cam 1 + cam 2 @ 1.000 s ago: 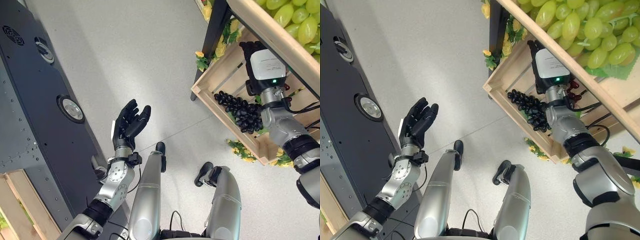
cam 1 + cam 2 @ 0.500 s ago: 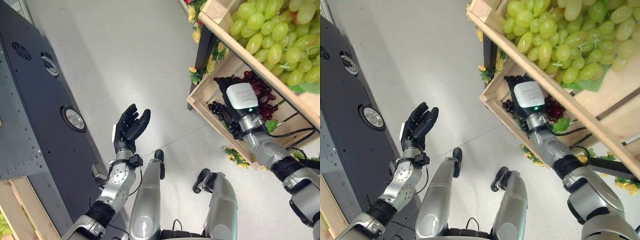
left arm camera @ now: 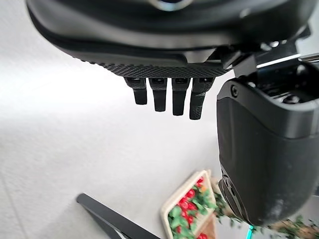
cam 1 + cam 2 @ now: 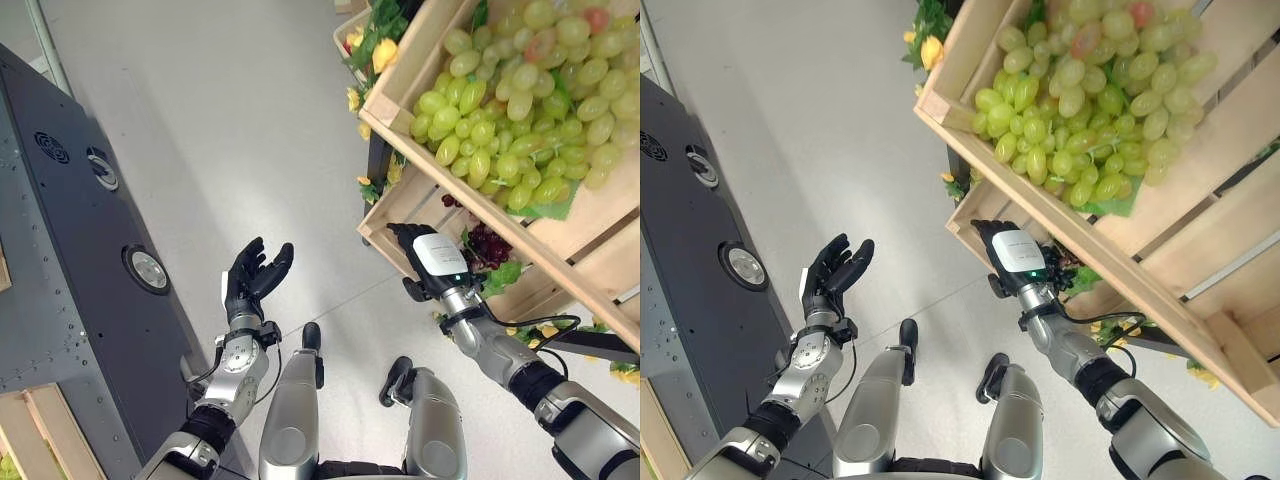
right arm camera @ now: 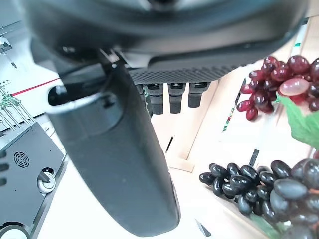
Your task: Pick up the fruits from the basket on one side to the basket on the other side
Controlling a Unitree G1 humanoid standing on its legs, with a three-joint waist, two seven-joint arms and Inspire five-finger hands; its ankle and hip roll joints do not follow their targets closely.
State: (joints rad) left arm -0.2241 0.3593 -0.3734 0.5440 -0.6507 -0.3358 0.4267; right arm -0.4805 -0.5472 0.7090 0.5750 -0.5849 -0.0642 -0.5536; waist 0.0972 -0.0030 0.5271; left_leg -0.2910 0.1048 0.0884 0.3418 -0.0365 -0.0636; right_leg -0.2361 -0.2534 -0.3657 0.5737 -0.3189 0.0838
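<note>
Floor: pale grey [image 4: 250, 120], with a dark panelled unit [image 4: 70, 260] along the robot's left side.
Left eye view, upper crate: slanted wooden crate [image 4: 405, 85] heaped with green grapes [image 4: 510, 110].
Left eye view, lower crate: wooden crate [image 4: 392, 205] under the upper one, with dark red grapes [image 4: 487, 243] on a green leaf inside.
Left eye view, left hand: left hand [image 4: 250, 283] raised over the floor, palm facing inward, fingers straight and loosely spread, nothing in it.
Left eye view, right hand: right hand [image 4: 420, 258] at the lower crate's front edge, seen from its back (white wrist module on top); the grapes lie just beyond it.
Right eye view: same layout; yellow flowers [image 4: 932, 50] by the upper crate's far corner.
Left wrist view: fingers [image 3: 163, 94] hang straight in a row, holding nothing; a far crate of red fruit [image 3: 187, 204] stands on the floor.
Right wrist view: fingers [image 5: 169, 97] straight, empty; black grapes [image 5: 254, 186] and the red bunch lie in the crate, apart from the hand.
</note>
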